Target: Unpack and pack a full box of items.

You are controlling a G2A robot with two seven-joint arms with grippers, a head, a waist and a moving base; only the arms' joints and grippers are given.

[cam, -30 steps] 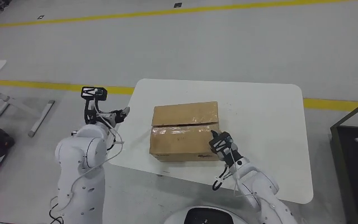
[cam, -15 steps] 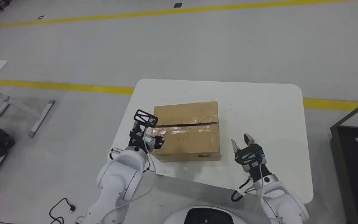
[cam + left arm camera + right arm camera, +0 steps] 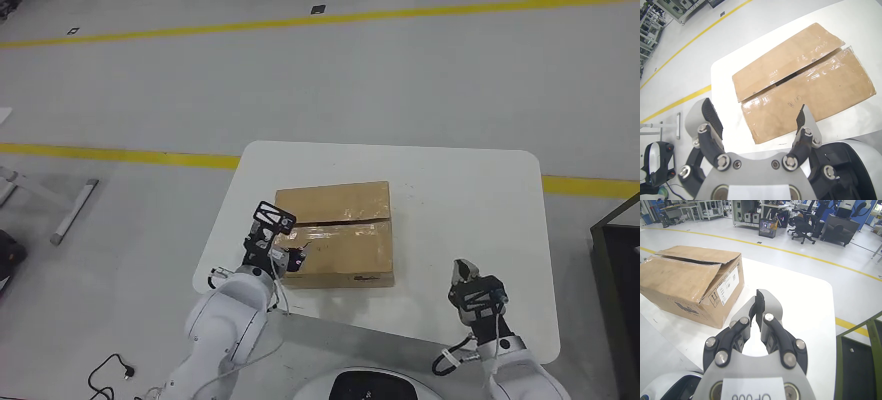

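A brown cardboard box (image 3: 335, 232) lies in the middle of the white table (image 3: 470, 190). Its two taped top flaps are down, with a dark slit between them (image 3: 791, 74). The far flap stands slightly raised at one end (image 3: 696, 260). My left gripper (image 3: 274, 216) hovers over the box's near left corner, open, with nothing between its fingers (image 3: 712, 113). My right gripper (image 3: 478, 292) sits low over the table's near right part, well clear of the box (image 3: 683, 281). In the right wrist view that gripper (image 3: 759, 298) is shut on nothing.
A dark green metal frame (image 3: 615, 260) stands off the table's right side. On the floor to the left is a grey metal stand (image 3: 60, 200). Bare tabletop lies right of the box and behind it.
The left arm swung in from beyond the table's left edge to the box's near left corner. The right gripper drew back from the box's near right corner toward the front right.
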